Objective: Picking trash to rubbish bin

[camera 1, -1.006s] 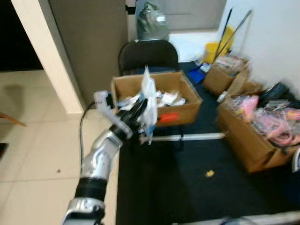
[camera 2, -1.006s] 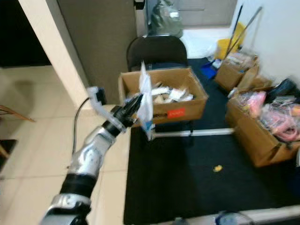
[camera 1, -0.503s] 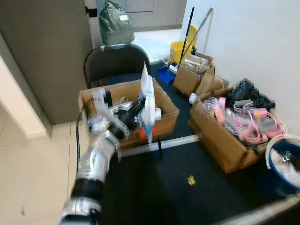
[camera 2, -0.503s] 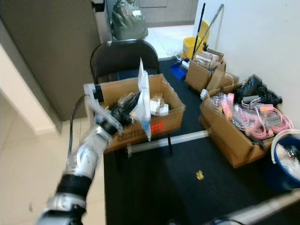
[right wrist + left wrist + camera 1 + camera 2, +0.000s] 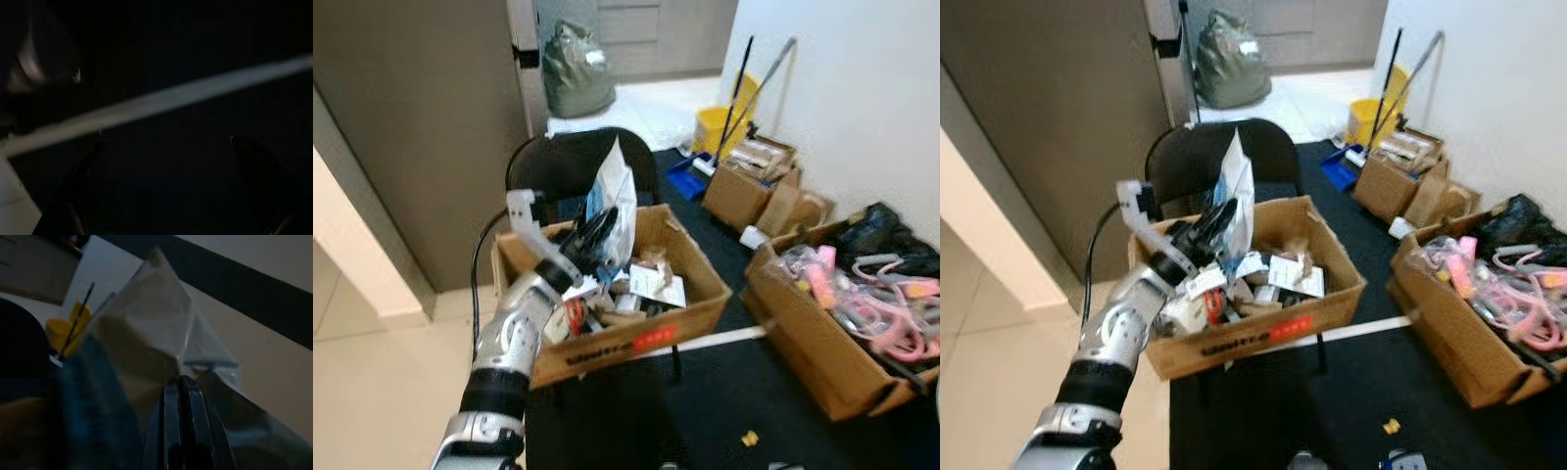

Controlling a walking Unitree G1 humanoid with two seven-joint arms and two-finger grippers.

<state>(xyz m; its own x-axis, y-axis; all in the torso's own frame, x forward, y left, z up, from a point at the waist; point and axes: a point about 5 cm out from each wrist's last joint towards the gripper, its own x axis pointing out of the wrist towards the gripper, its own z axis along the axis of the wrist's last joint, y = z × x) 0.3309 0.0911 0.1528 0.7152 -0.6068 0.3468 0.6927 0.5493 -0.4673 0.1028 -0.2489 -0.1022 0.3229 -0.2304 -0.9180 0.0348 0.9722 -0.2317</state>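
Left wrist view shows the two black fingers point(image 5: 178, 421) pressed together on a clear plastic wrapper point(image 5: 161, 333), which stands up beyond their tips. From the head, the left gripper point(image 5: 597, 230) grasps that wrapper point(image 5: 612, 201) just above the near left part of an open cardboard box point(image 5: 690, 318) already full of paper scraps. Beneath the jaws lie those scraps; beyond them, a black chair point(image 5: 553, 162). The right gripper point(image 5: 166, 186) hangs in shade, its fingers spread apart. Carrying is still under way; letting go over the box remains, and a small yellow scrap point(image 5: 750, 438) lies on the dark mat.
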